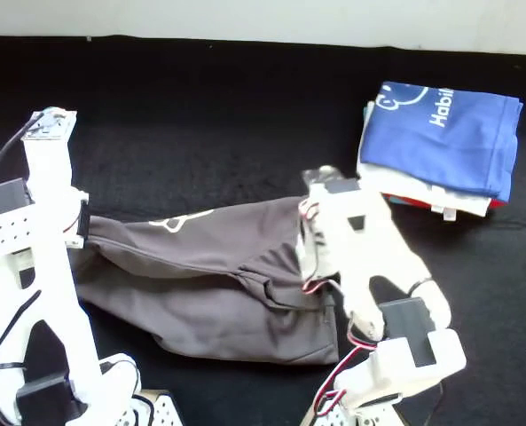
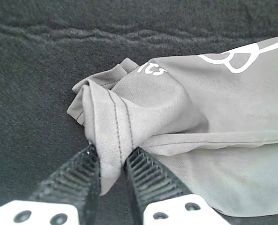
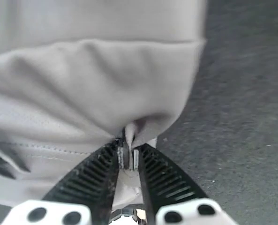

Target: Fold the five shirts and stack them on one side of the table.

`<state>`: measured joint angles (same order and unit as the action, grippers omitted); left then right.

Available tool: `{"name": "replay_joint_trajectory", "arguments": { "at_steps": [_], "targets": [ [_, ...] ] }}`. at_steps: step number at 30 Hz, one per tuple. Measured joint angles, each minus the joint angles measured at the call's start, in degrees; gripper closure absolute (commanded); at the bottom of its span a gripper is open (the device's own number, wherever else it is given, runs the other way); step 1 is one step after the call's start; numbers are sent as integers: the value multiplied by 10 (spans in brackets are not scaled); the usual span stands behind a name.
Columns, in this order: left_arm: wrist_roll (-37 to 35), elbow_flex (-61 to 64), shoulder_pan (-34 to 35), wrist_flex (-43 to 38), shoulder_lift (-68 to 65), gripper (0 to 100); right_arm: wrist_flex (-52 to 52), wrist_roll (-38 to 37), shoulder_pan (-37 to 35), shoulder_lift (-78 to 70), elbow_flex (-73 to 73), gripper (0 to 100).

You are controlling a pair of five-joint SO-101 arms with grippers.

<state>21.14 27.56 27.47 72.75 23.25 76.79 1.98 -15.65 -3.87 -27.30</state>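
Right now both arms bend low over a grey shirt that lies crumpled and stretched sideways across the middle of the black-covered bench. The left arm rises from its base at the near left corner, its long white link leaning away from the camera, and its wrist turns inward so that the left tool meets the shirt's left end. In the left wrist view the left tool is clamped on a bunched, stitched hem of the grey shirt, the cloth pinched between the two ribbed black fingers. The right arm reaches from its base at the near right edge, angled away and toward the centre, with the right tool at the shirt's right edge. In the right wrist view the right tool is closed tight on a thin fold of the grey shirt, which hangs in a slack roll just beyond the fingertips, bare bench beside it. Between the two grips the shirt sags in loose folds, white print showing near its far edge. At the far right of the bench, well apart from the grey shirt, sits a stack of folded shirts: a blue shirt on top, a white shirt under it, and a red shirt showing as a thin edge below.
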Motion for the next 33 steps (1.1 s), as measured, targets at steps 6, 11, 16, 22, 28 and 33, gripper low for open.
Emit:
{"name": "replay_joint_trajectory", "arguments": {
  "at_steps": [6,11,16,22,28,33],
  "targets": [
    [0,0,0,0,0,992,67,-32,53,0,110,992],
    [0,8,-4,0,0,992,120,-48,80,0,229,992],
    [0,28,-35,0,-1,992,167,-60,83,-1,346,992],
    [0,-50,-44,65,12,992,224,-61,97,-1,563,992],
    [0,-203,-46,172,87,992,237,-62,103,18,753,993],
    [0,-264,-46,211,162,992,237,-102,105,113,784,993]
  ]
}}
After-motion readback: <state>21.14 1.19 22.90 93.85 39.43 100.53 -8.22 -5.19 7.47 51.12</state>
